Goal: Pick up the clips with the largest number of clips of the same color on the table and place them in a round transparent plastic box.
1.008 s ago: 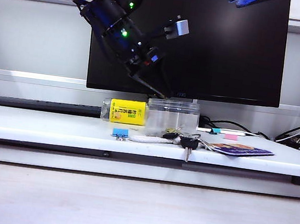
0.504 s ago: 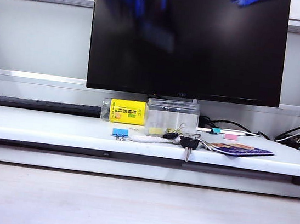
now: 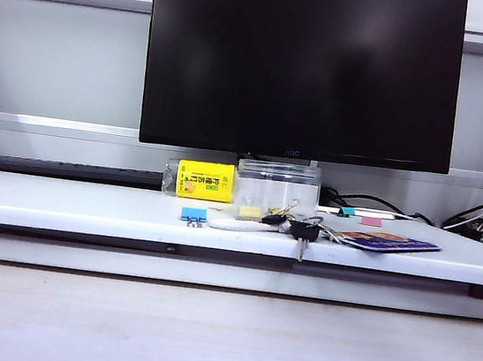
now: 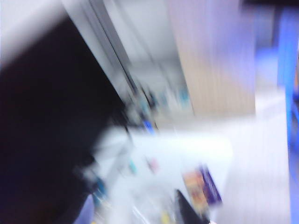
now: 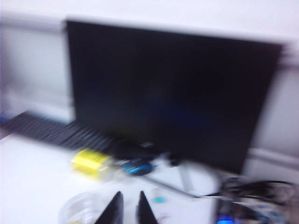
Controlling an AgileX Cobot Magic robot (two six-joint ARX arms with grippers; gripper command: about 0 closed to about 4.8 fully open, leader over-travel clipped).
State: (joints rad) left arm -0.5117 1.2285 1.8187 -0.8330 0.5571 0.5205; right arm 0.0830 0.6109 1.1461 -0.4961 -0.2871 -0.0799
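The round transparent plastic box (image 3: 277, 188) stands on the white table below the monitor. One pale-yellow clip (image 3: 250, 211) shows low inside its front wall. Neither arm appears in the exterior view. The left wrist view is heavily blurred. In it my left gripper (image 4: 135, 214) hangs high above the table, its fingers (image 4: 186, 210) wide apart with nothing between them. My right gripper (image 5: 130, 207) is also raised, well clear of the box (image 5: 78, 207). Its dark fingertips (image 5: 114, 210) stand close together with a slim gap, too blurred to judge.
A clear container with a yellow label (image 3: 205, 180) lies on its side left of the box. A blue clip (image 3: 193, 214) lies in front of it. A key bunch (image 3: 297, 228) and a purple booklet (image 3: 385, 242) lie to the right, with teal (image 3: 346, 211) and pink (image 3: 371, 221) clips behind them. The monitor (image 3: 301, 64) rises behind.
The left arm, which reached down to the box rim a second ago, has lifted out of the exterior view. A pale-yellow clip now shows inside the box. The right arm has left the top edge.
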